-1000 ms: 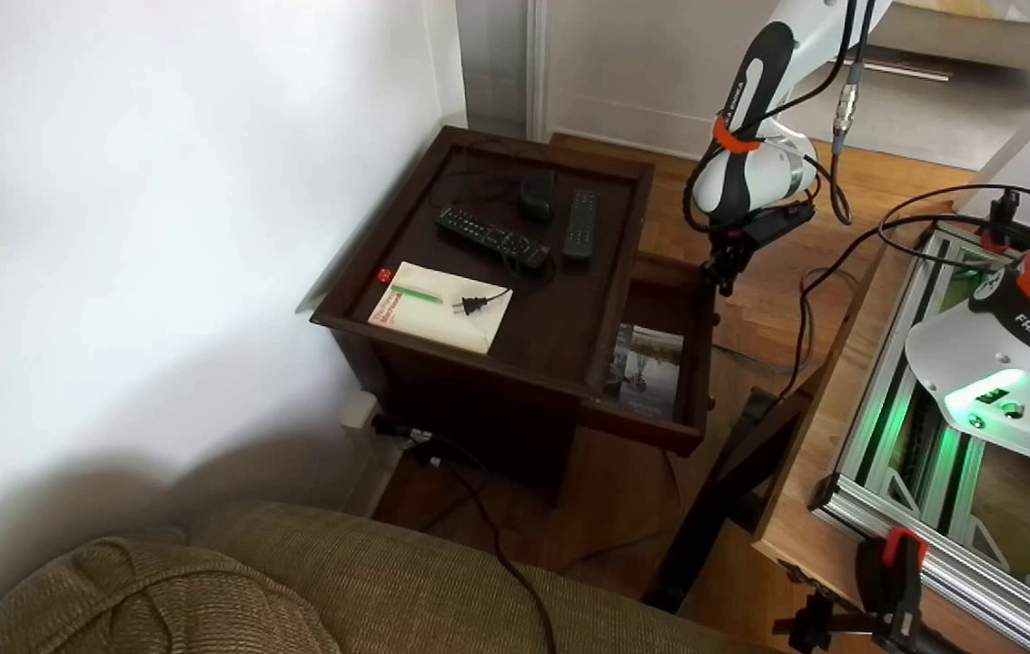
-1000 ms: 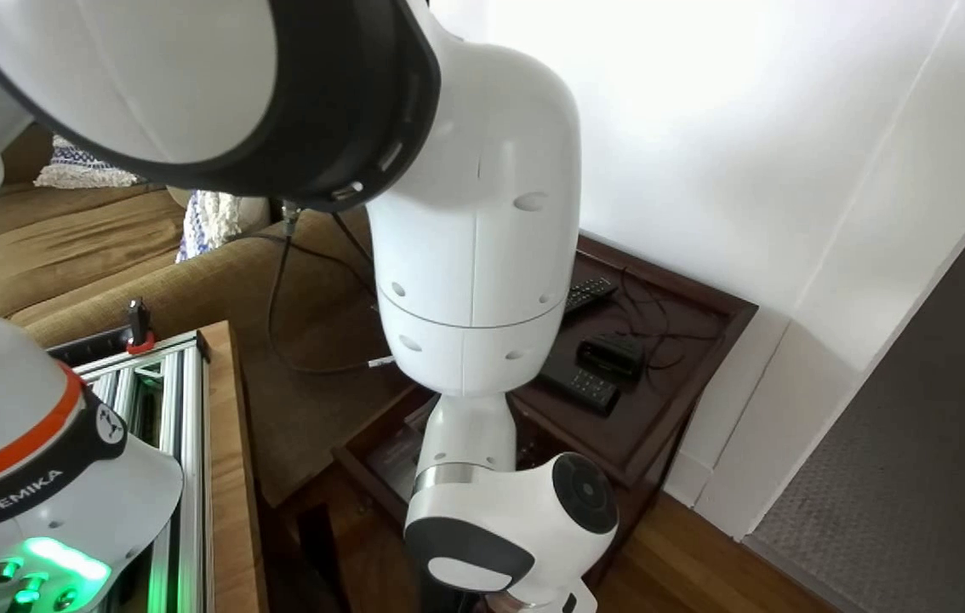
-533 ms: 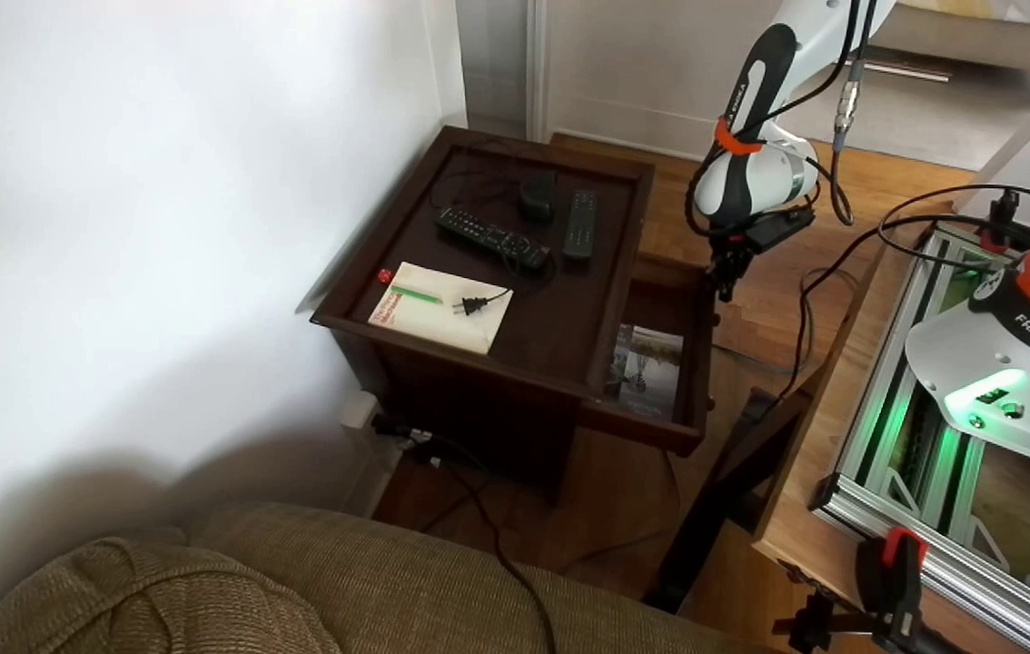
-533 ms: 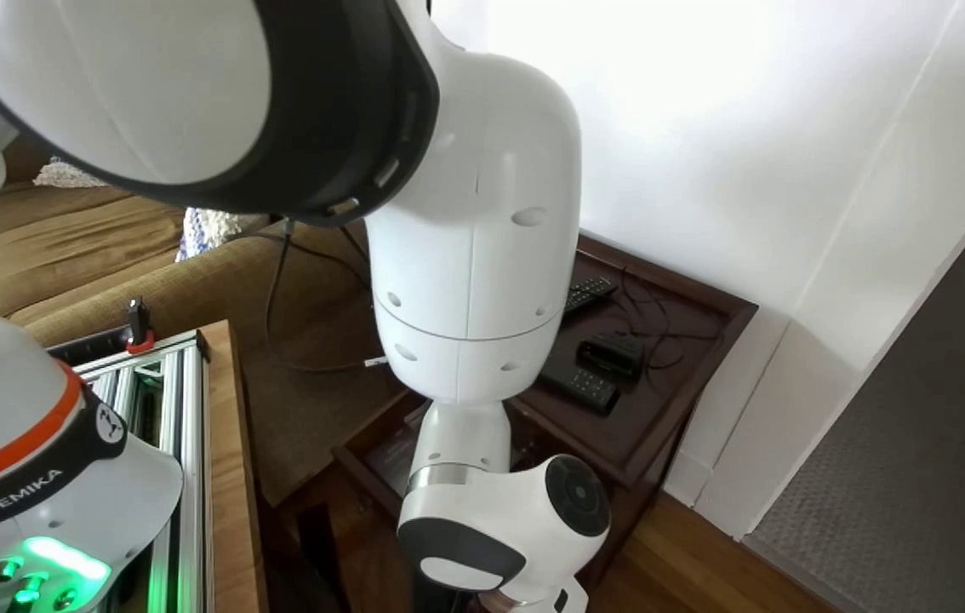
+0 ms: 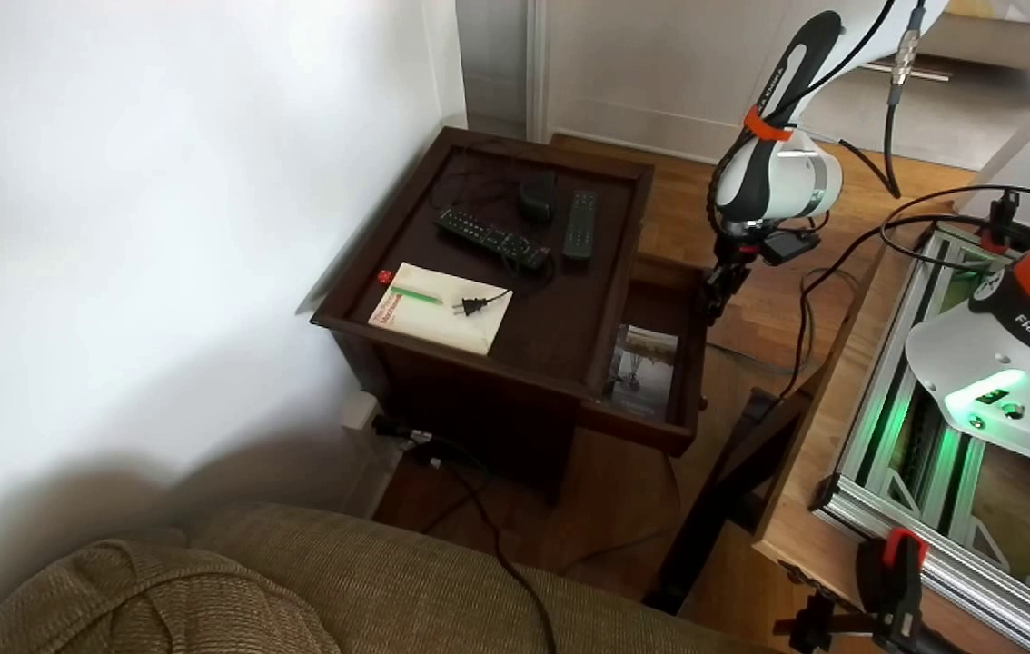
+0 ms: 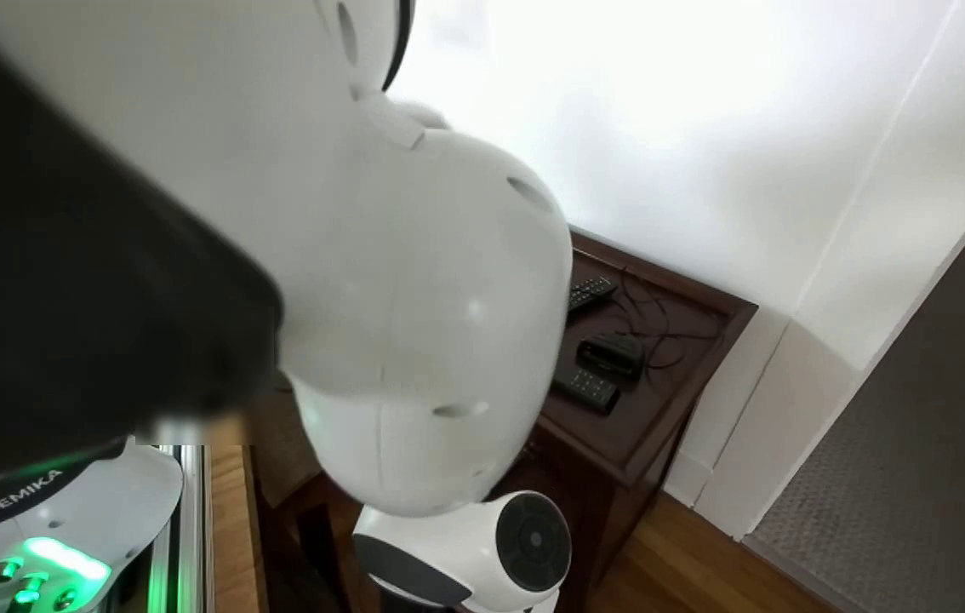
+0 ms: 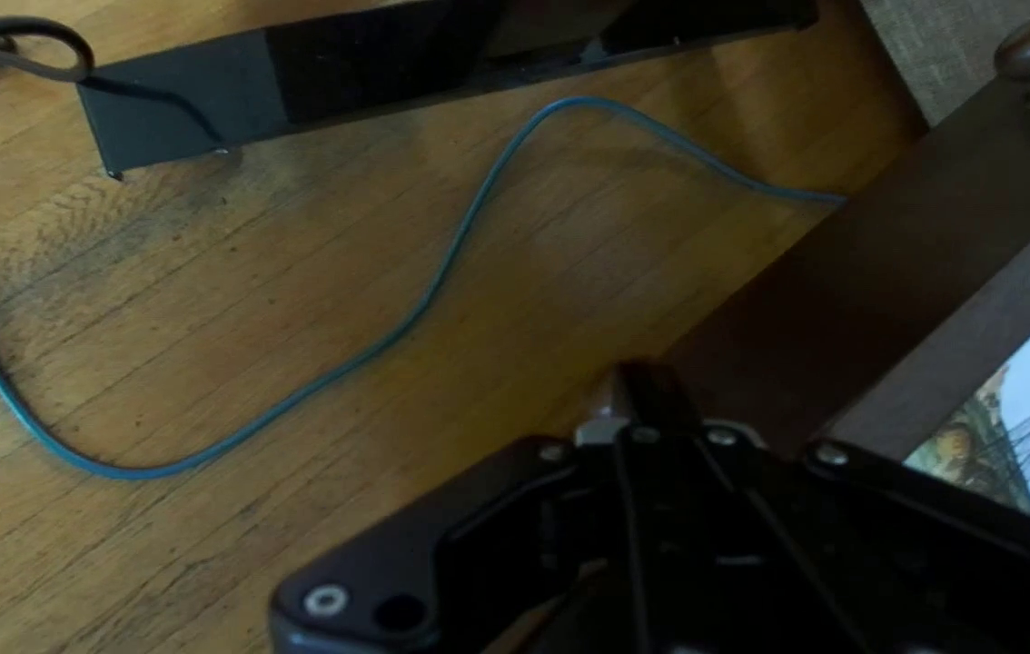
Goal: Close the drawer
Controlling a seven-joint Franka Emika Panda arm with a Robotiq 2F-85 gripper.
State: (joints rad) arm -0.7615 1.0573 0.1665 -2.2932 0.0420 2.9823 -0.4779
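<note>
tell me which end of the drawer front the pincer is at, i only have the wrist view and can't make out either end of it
Observer: Near the end away from the sofa: in an exterior view the pincer shows at that part of the front of the drawer.
Operator: ok, and is anything lying up above that i can't see
Observer: Yes, a dark remote lies on top of the end table, close to the edge on the drawer's side; both exterior views show it.
</note>
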